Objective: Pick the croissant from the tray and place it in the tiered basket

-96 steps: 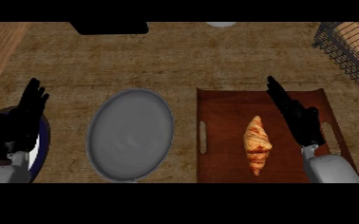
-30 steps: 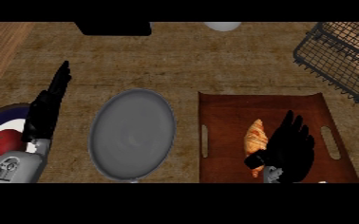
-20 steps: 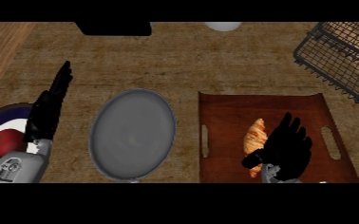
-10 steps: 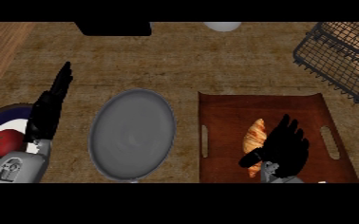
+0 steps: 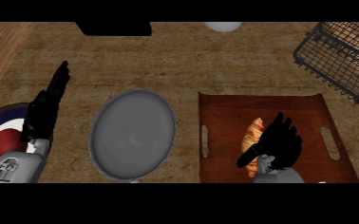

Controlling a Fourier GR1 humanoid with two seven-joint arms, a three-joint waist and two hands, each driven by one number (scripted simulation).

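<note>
A golden-brown croissant (image 5: 251, 134) lies lengthwise on the brown wooden tray (image 5: 261, 105) at the lower right. My right hand (image 5: 279, 144) sits over the croissant's right side and lower end and hides part of it. Its fingers are spread and point up the tray, while the thumb reaches left across the pastry's lower part. The dark wire tiered basket (image 5: 332, 56) stands at the upper right edge, beyond the tray. My left hand (image 5: 43, 110) rests open at the left edge, fingers up.
A large grey oval pan (image 5: 133, 133) lies left of the tray. A plate with white and blue rings (image 5: 10, 129) and a red tomato on it shows at the left edge under my left forearm. A black block (image 5: 113, 28) and a white round object (image 5: 223, 26) sit at the back.
My right hand has edged slightly left and closer over the croissant, its thumb now crossing the pastry. The left hand has shifted slightly left.
</note>
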